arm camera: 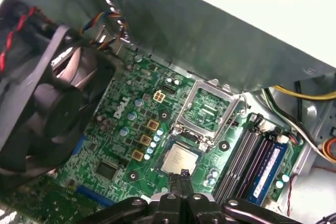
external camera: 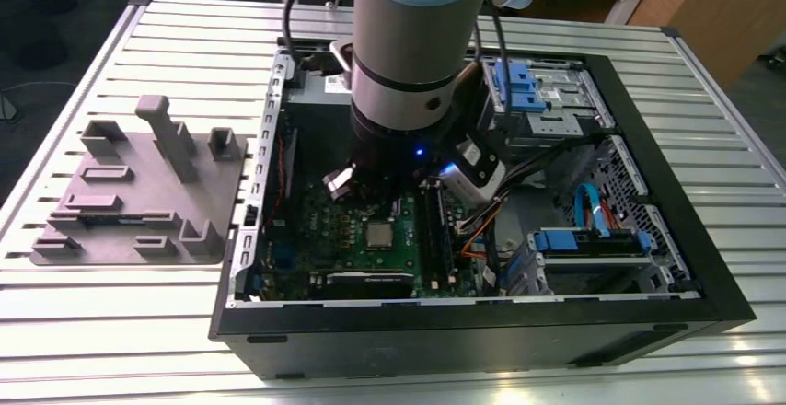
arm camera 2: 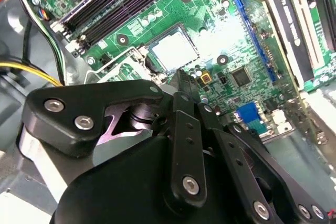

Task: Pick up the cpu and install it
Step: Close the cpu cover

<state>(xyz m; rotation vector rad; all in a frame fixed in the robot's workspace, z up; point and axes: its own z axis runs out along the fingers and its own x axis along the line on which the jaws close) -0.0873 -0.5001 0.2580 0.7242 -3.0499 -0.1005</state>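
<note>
The cpu (external camera: pixel 378 233) is a small silvery square lying flat in its socket on the green motherboard (external camera: pixel 356 258) inside the open computer case. It also shows in both wrist views, cpu (arm camera: pixel 178 159) and cpu (arm camera 2: pixel 173 50). The socket's metal retention frame (arm camera: pixel 206 109) stands flipped open beside it. My gripper (arm camera: pixel 184 174) hangs just above one edge of the chip, its two narrow fingers (arm camera 2: pixel 181 80) pressed together with nothing between them. It is apart from the chip.
A black fan (arm camera: pixel 44 103) stands close beside the arm. Memory slots (arm camera: pixel 247 156) run along the socket's other side. Cables (external camera: pixel 491 216) and blue drive brackets (external camera: pixel 522 83) fill the case's right in the exterior view. A grey plate with blocks (external camera: pixel 135 193) lies left of the case.
</note>
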